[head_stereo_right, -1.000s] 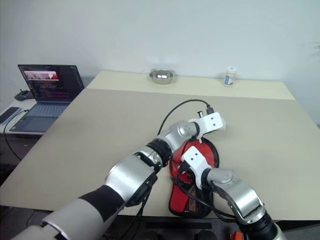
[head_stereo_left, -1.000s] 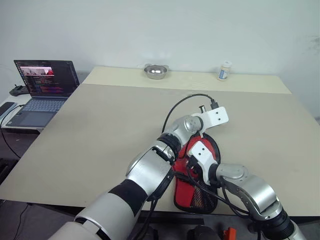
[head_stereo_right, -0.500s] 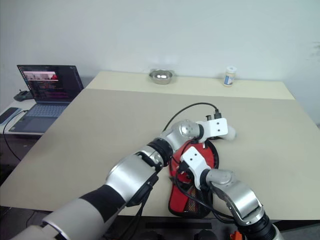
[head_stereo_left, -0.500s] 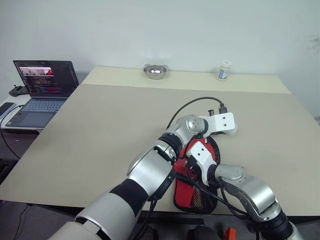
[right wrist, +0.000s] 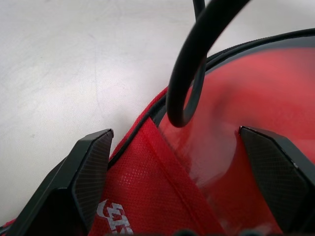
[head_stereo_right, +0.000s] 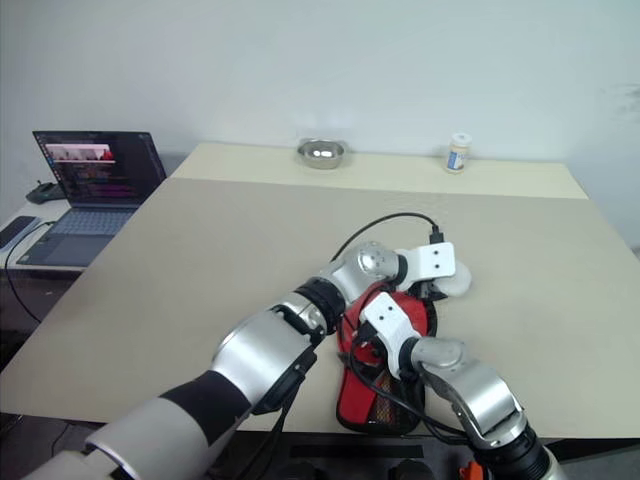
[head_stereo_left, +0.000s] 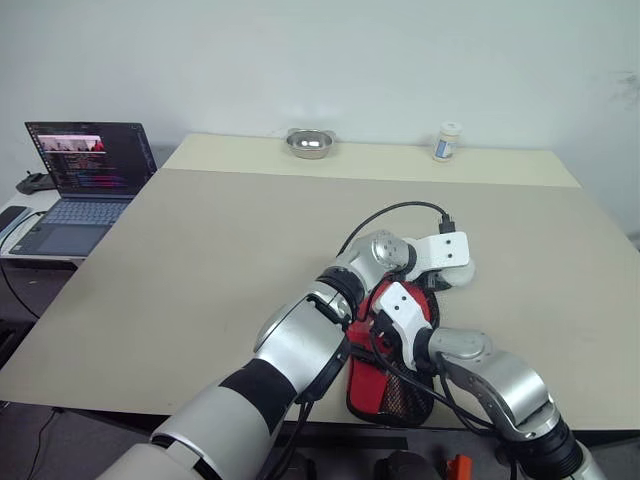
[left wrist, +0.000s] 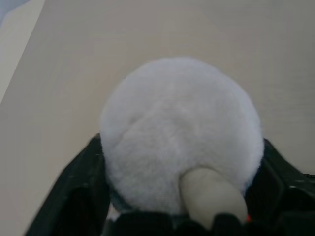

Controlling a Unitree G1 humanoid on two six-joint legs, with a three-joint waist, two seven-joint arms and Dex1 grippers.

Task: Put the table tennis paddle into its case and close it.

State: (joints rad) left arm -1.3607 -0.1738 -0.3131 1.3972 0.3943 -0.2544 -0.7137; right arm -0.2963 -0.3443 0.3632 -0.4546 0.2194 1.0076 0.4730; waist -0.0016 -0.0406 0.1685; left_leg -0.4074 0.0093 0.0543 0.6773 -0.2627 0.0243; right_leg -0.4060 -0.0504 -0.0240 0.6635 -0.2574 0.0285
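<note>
As seen from its wrist, left pincer (left wrist: 181, 147): closed, black fingers gripping either side of a white fluffy ball (left wrist: 177, 113).
Right pincer (right wrist: 175, 132): released, wide, over the case.
Red-and-black soft zip case (head_stereo_left: 385, 385): near edge of the beige table (head_stereo_left: 220, 240).
Table tennis paddle (right wrist: 236, 93): smooth red face inside the case's black trim.

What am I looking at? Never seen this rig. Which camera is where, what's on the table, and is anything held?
It is a humanoid robot with two arms, each ending in a two-fingered black tool. Two pictures come from its head, looking down over the arms. The other two come from the wrists. On the table the case lies near the robot, with a metal bowl and a white bottle at the far edge. A laptop sits on a side desk. The right tool is open over the case, where the paddle shows. The left tool is closed on a blurred pale round thing. Only the left seems to hold anything.
</note>
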